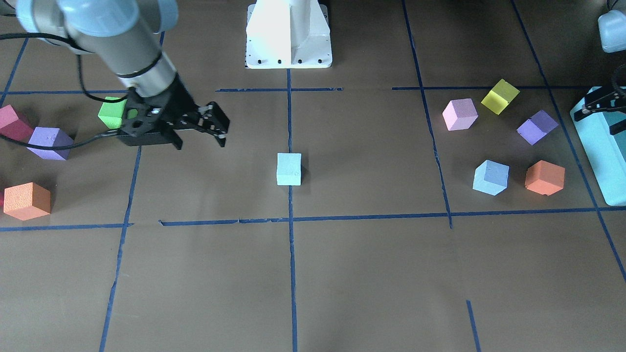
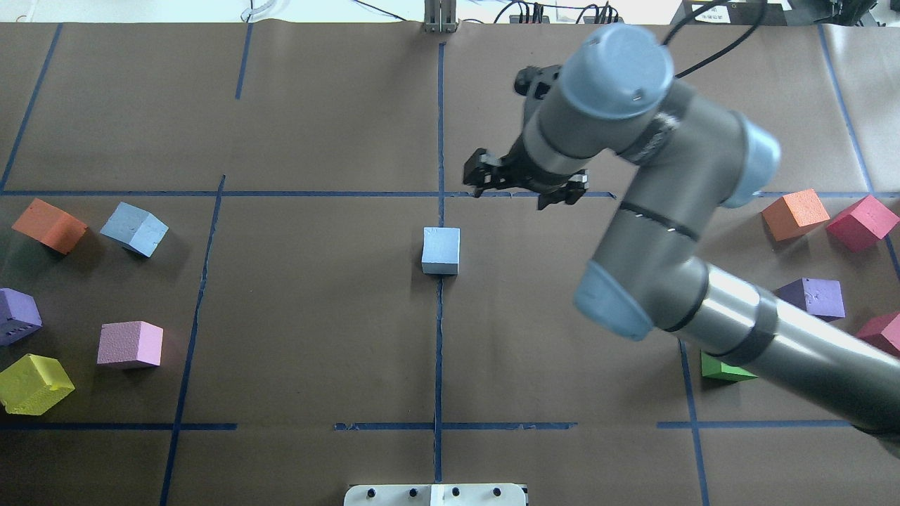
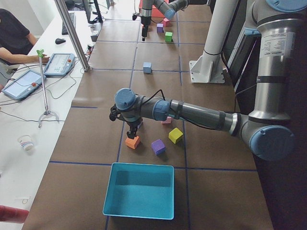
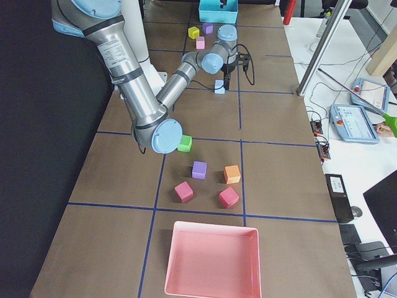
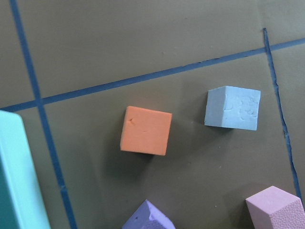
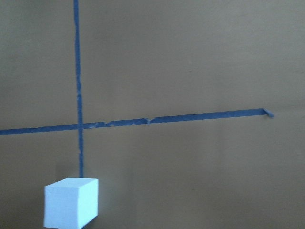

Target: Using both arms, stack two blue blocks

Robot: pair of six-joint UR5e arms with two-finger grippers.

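Observation:
One blue block [image 1: 289, 169] sits alone at the table's centre on a blue tape line; it also shows in the overhead view [image 2: 441, 250] and at the lower left of the right wrist view [image 6: 70, 202]. My right gripper [image 1: 200, 143] [image 2: 513, 197] hangs open and empty, apart from this block and off to one side. The second blue block [image 1: 490, 177] [image 2: 133, 228] [image 5: 233, 108] lies beside an orange cube [image 5: 146, 130]. My left gripper [image 1: 597, 115] shows only at the frame edge over the teal box, its fingers apart and holding nothing.
Pink [image 1: 459, 114], yellow [image 1: 500, 96] and purple [image 1: 537, 127] cubes surround the second blue block. The teal box [image 1: 604, 166] stands beside them. Green [image 1: 111, 113], purple [image 1: 50, 143], orange [image 1: 27, 201] and red cubes lie on the right arm's side. A pink tray [image 4: 211, 261] sits at that end.

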